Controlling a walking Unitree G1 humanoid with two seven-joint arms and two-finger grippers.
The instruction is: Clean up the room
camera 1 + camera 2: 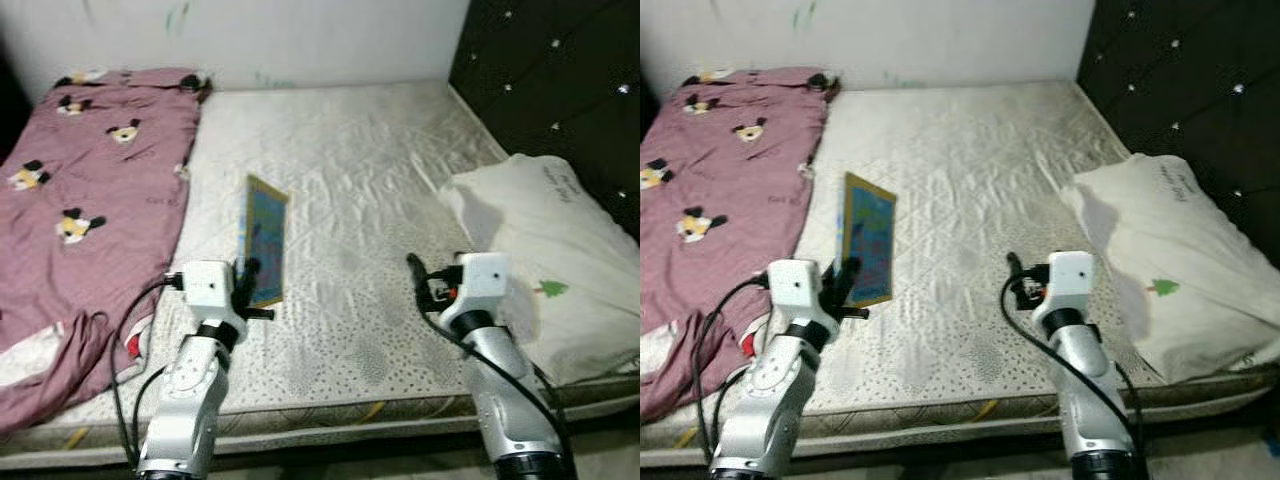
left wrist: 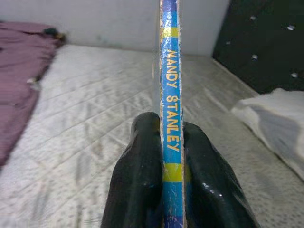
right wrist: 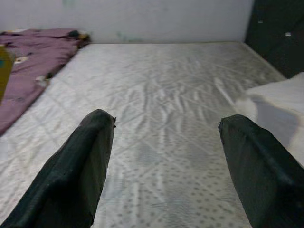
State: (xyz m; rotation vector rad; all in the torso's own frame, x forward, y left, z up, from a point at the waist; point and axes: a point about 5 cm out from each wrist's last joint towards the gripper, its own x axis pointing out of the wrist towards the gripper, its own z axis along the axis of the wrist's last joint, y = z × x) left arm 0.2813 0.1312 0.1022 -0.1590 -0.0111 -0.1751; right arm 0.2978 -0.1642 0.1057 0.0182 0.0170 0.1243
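Off-white quilted fabric covers the bare mattress (image 1: 360,170), the biggest thing I have in front of me; it runs from the pale wall (image 1: 300,40) down to the near edge where both of my arms reach in. Along its right side stands a dark padded headboard (image 1: 560,80) with small shiny studs. Over the left part of the mattress lies a mauve blanket (image 1: 90,200) printed with cartoon mouse heads, bunched and hanging over the near left corner. A white pillow (image 1: 550,250) with a small green tree mark sits at the right, against the headboard, and reaches the near edge.

The book (image 1: 265,240) is what I am handling. It is thin, with a blue cover and a yellow border, held upright on edge above the mattress, between the blanket and the middle of the bed. My left gripper (image 2: 164,156) is clamped on it: in the left wrist view the two black fingers (image 2: 140,175) press on either side of the blue and yellow spine, which reads "MANDY STANLEY" along its length.

My right gripper (image 3: 166,156) hovers low over the mattress near the front edge, just beside the pillow and well apart from the book. Its fingers (image 3: 78,171) are spread wide with nothing between them, only the dotted fabric below.
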